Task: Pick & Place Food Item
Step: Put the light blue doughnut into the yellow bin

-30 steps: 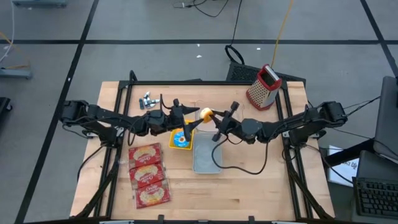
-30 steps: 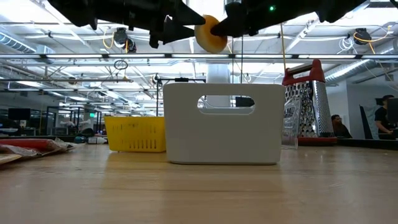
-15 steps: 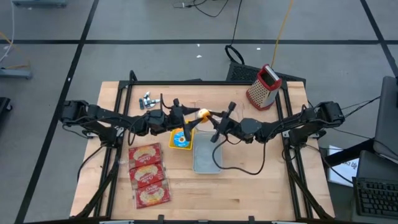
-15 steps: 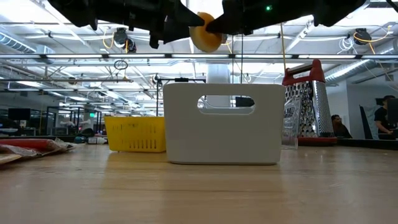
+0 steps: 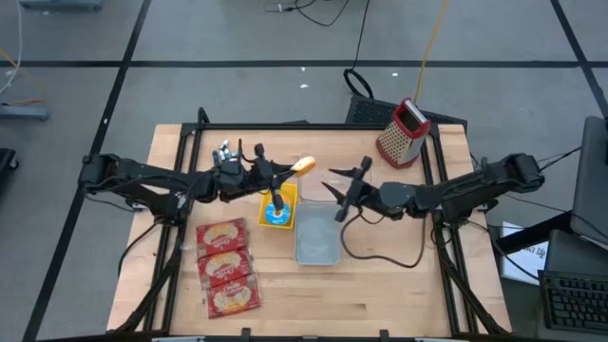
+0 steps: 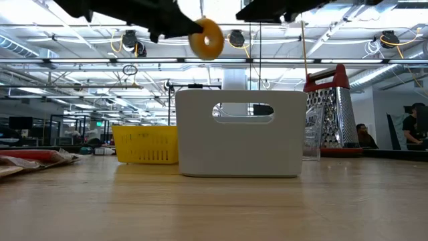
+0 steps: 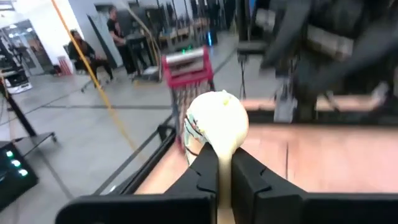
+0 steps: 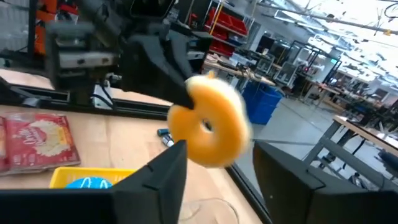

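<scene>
A yellow ring doughnut hangs in the air over the middle of the table, above the far end of the yellow basket. My left gripper reaches in level from the table's left and is shut on it. My right gripper stands open a little to the doughnut's right, clear of it. In the right wrist view the doughnut shows face-on ahead of the spread fingers. In the low view the doughnut floats high above the grey bin. My left gripper pinches the doughnut's ring on the side nearest that arm, between its two fingers, one on each flat face. The fingers lie level and come from the table's left. The doughnut stands on edge beyond the fingertips, lifted clear of everything.
A grey bin lies at the table's middle, beside the yellow basket. Red snack packets lie near the front left. A red-topped grater stands at the far right, and small metal parts lie at the far left.
My left gripper has shut on the doughnut and carried it a little toward the table's left and far edge. My right gripper, which held the doughnut before, has opened, let go and drawn back toward the right.
</scene>
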`<action>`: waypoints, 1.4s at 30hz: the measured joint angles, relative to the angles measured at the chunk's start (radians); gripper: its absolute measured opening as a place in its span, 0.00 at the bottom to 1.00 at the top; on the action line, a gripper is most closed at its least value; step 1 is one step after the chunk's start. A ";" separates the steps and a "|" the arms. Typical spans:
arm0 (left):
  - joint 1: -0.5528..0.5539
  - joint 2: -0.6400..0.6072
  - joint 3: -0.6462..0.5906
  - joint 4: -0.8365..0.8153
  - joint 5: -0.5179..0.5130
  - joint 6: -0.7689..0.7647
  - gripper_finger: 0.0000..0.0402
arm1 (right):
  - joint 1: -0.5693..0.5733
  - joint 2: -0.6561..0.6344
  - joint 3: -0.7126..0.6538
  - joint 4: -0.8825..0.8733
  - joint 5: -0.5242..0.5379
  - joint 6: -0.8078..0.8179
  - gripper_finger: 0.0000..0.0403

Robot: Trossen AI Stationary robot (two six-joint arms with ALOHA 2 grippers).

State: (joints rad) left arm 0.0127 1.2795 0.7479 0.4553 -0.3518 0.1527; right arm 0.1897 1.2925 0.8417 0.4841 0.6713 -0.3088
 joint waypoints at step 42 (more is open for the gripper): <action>0.382 0.193 -0.027 -0.529 0.752 0.363 0.05 | 0.022 -0.258 -0.250 -0.041 -0.022 0.099 0.50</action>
State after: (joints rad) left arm 0.3943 1.4725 0.7212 -0.0739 0.4004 0.5156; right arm 0.2115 1.0347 0.5919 0.4427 0.6495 -0.2102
